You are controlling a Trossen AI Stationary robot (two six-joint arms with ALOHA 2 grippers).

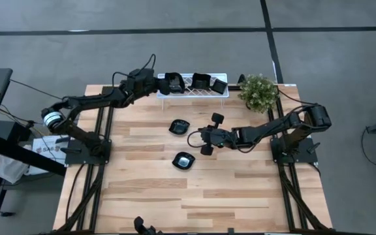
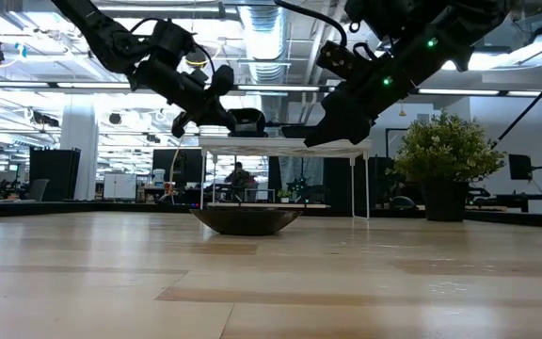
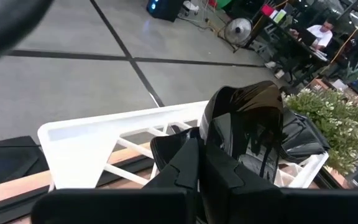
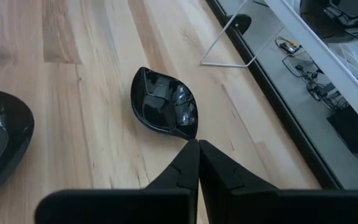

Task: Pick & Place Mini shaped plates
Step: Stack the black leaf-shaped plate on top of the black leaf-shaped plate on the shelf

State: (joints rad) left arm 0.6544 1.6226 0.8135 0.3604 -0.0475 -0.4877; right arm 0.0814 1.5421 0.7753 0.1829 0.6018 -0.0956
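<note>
My left gripper [image 1: 164, 83] reaches over the left end of the white lattice rack [image 1: 194, 94] at the table's far edge, shut on a glossy black mini shaped plate [image 3: 247, 121]. Two more black plates [image 1: 201, 81] [image 1: 219, 85] sit on the rack. On the table lie a leaf-shaped plate [image 1: 179, 126] and a rounded one [image 1: 185, 160], each resting on its underside. My right gripper [image 4: 197, 146] hovers shut and empty just right of the leaf-shaped plate [image 4: 165, 102], between the two. My left gripper pinches the plate's rim [image 3: 209, 138] between its two fingers, at their free ends. The fingers come from the table's left, slanting slightly down. The plate stands on edge beyond the fingertips, over the rack's left end [image 3: 104, 140]; whether it touches the rack I cannot tell.
A potted plant [image 1: 258, 91] stands at the far right beside the rack. The rack stands on thin wire legs [image 4: 222, 46]. Bare wood stretches across the table's near half [image 1: 194, 202]. People sit at desks in the room beyond.
</note>
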